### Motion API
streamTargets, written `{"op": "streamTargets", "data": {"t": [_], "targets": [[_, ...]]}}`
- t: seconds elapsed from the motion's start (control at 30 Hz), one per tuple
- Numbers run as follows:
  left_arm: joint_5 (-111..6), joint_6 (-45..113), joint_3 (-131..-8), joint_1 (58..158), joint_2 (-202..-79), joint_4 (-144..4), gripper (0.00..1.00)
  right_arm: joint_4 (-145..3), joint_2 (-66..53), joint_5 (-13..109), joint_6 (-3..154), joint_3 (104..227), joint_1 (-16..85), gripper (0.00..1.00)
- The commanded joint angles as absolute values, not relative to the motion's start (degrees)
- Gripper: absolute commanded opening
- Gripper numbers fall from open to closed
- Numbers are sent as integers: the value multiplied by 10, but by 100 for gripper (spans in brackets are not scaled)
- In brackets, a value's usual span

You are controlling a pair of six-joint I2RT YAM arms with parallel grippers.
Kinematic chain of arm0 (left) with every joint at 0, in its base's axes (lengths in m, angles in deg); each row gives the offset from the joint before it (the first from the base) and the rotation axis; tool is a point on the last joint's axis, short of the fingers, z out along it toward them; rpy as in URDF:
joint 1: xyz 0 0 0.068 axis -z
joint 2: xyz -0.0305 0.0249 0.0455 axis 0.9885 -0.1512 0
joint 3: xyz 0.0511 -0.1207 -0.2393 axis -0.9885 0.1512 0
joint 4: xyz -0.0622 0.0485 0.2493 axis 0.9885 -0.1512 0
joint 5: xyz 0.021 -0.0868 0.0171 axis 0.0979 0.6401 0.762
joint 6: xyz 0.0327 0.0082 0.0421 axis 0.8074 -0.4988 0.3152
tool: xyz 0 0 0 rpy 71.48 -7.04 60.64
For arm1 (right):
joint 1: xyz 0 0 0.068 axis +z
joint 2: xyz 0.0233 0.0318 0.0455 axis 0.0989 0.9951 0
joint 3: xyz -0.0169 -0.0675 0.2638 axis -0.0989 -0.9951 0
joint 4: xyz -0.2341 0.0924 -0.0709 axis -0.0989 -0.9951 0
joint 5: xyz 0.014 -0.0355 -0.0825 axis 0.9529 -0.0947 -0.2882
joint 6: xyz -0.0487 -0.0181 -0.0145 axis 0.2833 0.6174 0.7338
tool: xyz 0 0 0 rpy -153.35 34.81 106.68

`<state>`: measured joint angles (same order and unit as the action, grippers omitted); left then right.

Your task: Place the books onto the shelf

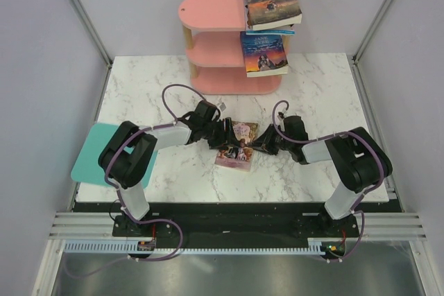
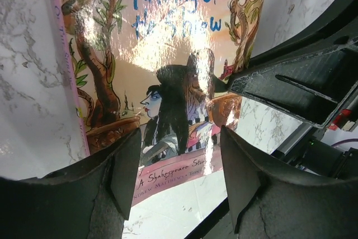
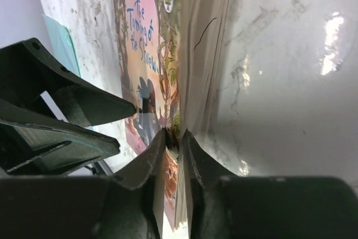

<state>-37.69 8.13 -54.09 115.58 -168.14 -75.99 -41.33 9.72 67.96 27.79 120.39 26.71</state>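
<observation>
The Taming of the Shrew book (image 1: 236,145) lies flat and cover up on the bench (image 1: 139,95), well in front of the shelf (image 1: 211,12) and about level with its middle, not yet on any tier. It sits between the two arms, probably because a thin paperback lying flat gives a single tool little to get under.

The right tool (image 3: 172,135) is closed to a narrow slit on the book's edge on the side away from the left arm, with cover and pages pinched between its fingertips. That looks like a grip meant to peel the edge up off the marble. The left tool (image 2: 179,155) stands about two-thirds open over the opposite part of the cover, holding nothing. Its fingers (image 2: 126,166) straddle the lower strip of the cover, seemingly placed to steady the book or take it once it lifts.

On the shelf, A Tale of Two Cities (image 1: 272,1) rests on the top board, overhanging its right end. Jane Eyre (image 1: 263,53) sits on the tier below and juts out the same way. The left parts of those boards show bare pink. A teal board (image 1: 87,150) lies far to the front-left of the shelf, at the bench's edge.
</observation>
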Motion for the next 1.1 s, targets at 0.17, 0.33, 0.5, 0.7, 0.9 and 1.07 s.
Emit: {"op": "streamTargets", "data": {"t": [0.17, 0.33, 0.5, 0.7, 0.9, 1.07], "targets": [[-408, 158, -559, 1112, -1587, -810, 66, -444, 56, 715, 316, 1263, 262, 12], [-407, 193, -559, 1065, -1586, -832, 67, -454, 33, 772, 331, 1281, 237, 13], [-374, 193, -528, 1047, -1597, -770, 66, -488, 12, 817, 354, 1309, 226, 13], [-320, 159, -497, 1042, -1609, -653, 66, -451, 11, 879, 326, 1308, 217, 15], [-276, 122, -497, 1042, -1618, -578, 65, -406, 28, 911, 305, 1300, 218, 16], [-236, 87, -495, 1043, -1627, -537, 59, -349, 50, 922, 261, 1289, 218, 18]]}}
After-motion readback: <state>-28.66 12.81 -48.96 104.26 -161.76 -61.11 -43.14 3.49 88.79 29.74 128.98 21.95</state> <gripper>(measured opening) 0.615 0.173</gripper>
